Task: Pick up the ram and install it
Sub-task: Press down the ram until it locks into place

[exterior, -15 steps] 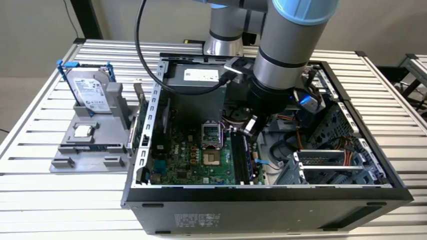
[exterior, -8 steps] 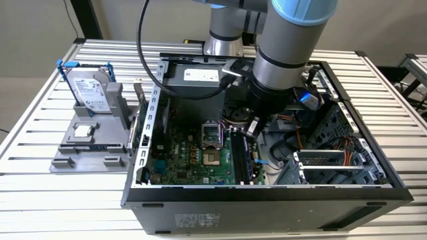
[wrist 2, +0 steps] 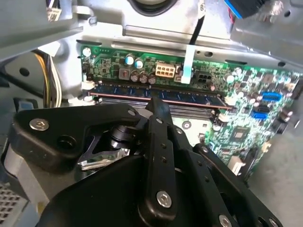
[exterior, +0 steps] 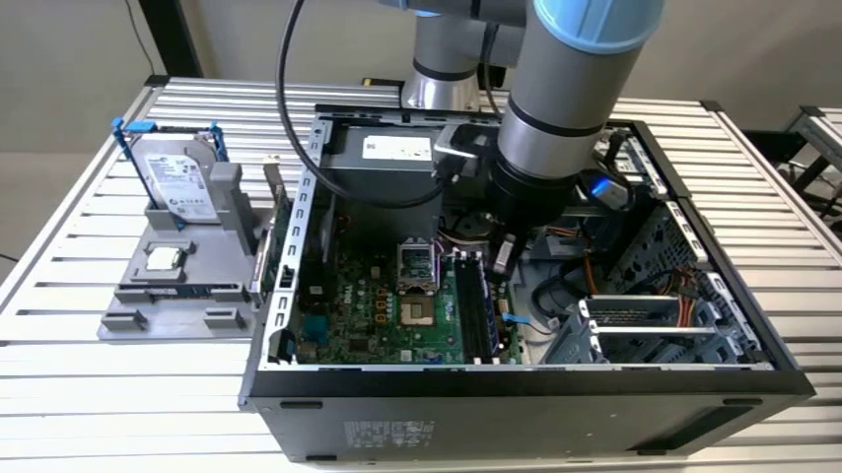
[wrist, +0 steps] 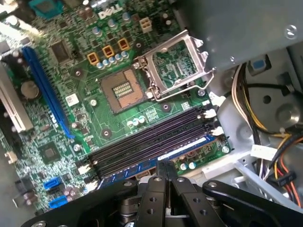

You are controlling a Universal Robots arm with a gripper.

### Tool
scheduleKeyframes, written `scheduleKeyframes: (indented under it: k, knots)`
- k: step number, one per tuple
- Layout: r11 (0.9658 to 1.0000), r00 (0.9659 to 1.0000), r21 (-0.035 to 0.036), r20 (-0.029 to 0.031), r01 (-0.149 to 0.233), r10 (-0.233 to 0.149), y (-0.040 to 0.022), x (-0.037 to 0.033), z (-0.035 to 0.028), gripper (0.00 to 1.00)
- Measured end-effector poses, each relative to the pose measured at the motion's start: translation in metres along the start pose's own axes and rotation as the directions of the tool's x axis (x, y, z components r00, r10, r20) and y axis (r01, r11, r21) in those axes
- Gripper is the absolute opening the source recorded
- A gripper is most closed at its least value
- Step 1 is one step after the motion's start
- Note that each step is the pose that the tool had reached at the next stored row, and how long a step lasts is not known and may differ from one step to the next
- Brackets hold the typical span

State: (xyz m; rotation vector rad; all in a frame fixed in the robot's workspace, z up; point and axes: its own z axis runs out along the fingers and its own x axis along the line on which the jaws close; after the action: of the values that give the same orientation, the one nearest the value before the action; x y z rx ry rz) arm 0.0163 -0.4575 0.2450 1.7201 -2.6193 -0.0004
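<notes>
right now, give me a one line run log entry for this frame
hand: shut, tips pressing on ram | ram: lying in outermost motherboard slot | cpu socket: open, empty | hard drive: on side tray

Slatted metal workbench in a plain, evenly lit room

The table [exterior: 79, 246] is built of pale aluminium slats running crosswise. Behind it stands a bare beige wall [exterior: 66, 59], crossed by a dark upright post [exterior: 172, 37] at the exterior view's left. A second slatted surface [exterior: 822, 128] sits at the exterior view's right.
</notes>
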Motion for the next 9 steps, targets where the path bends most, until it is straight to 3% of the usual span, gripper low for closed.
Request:
scheduleKeyframes:
  k: [5, 9]
  knots:
    - [0.9971, 0.9971, 0.0005, -0.0005, 0.076, -0.076, 0.0005, 0.0002, 0.0011, 0.00]
    - [0.9917, 0.9917, 0.0009, -0.0010, 0.129, -0.129, 0.0010, 0.0004, 0.0019, 0.00]
